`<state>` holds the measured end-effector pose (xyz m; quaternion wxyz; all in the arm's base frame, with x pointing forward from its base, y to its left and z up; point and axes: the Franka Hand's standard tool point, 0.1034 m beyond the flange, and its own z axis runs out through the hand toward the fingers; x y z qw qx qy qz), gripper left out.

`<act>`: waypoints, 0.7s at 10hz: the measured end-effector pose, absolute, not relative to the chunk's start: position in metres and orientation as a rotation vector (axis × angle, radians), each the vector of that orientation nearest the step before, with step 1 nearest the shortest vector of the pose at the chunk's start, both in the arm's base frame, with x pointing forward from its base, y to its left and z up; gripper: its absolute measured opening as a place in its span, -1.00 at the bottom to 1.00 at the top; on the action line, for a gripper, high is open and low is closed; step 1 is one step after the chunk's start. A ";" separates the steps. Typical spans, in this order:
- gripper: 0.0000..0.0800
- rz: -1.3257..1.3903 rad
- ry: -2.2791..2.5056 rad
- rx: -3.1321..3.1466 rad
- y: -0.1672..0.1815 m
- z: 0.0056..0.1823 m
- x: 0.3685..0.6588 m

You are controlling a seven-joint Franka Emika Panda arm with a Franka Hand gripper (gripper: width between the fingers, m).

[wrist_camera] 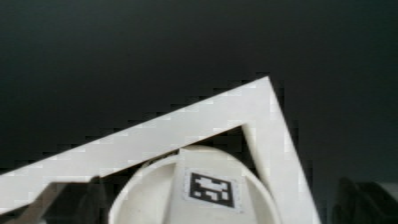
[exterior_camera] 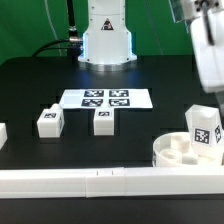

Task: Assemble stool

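Leg [exterior_camera: 203, 128] – upright on disc [exterior_camera: 178, 153] | hand [exterior_camera: 208, 75] – above it, not touching

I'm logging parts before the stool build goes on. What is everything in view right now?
stool seat: one, white round disc, near edge, the exterior view's right
legs: three, white with tags; two apart in front of the marker board (second), one upright at the seat
marker board: one, white, table centre
rail bars: at least two, white, along the near edge
table: one, black
robot base: one, white, at the back
gripper: one, blurred, above the seat; jaws unclear
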<state>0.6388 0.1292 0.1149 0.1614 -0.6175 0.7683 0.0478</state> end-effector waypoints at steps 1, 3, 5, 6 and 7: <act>0.62 0.124 2.141 -1.830 0.128 0.112 0.638; 0.62 0.086 1.981 -1.997 0.128 0.111 0.638; 0.62 0.083 1.747 -2.271 0.129 0.111 0.634; 0.62 0.070 1.571 -2.436 0.130 0.115 0.637; 0.62 0.066 1.436 -2.533 0.131 0.118 0.639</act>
